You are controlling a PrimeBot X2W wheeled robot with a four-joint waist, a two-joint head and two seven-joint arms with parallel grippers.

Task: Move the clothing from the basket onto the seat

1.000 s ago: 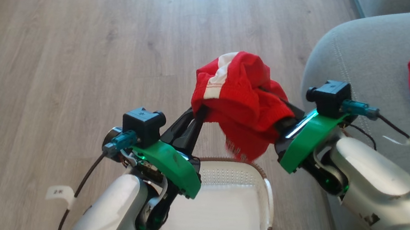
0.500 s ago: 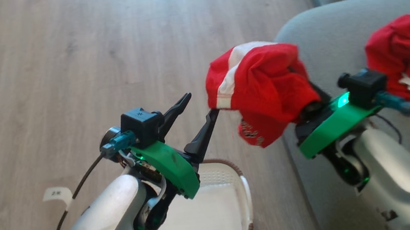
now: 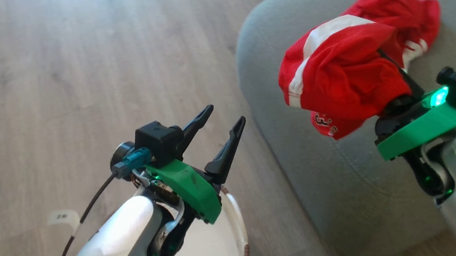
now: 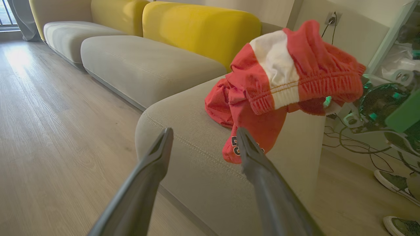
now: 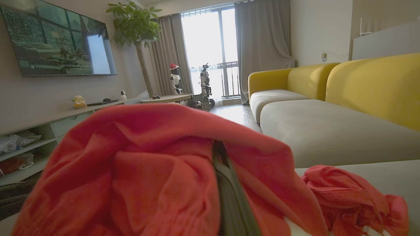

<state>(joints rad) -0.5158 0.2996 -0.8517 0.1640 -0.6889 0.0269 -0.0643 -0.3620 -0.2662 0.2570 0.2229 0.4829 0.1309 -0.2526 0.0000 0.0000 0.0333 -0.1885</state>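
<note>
You are carrying the garment in your right tool, which is clamping on the red cloth. The fabric is draping over the fingers, so in the right wrist view a single dark bar is poking out of the folds. The bundle is hanging over the tool's tips with its white stripe facing up, and a lobe with printed lettering is drooping below the tool on its left side. Under this tool the seat is spreading out, and the load is hanging above the cushion near its rounded corner, not resting on it. Just beyond the tool's tips the other garment is lying crumpled on the seat; you cannot tell whether the two pieces are touching. Your left tool is hovering well to the left of the right one, over the wooden floor beside the seat's corner. Its fingers are standing apart and gripping nothing, and they are pointing toward the seat's edge and the hanging cloth. The basket is sitting on the floor below and behind the left tool, with its rim peeking out from under that wrist.
</note>
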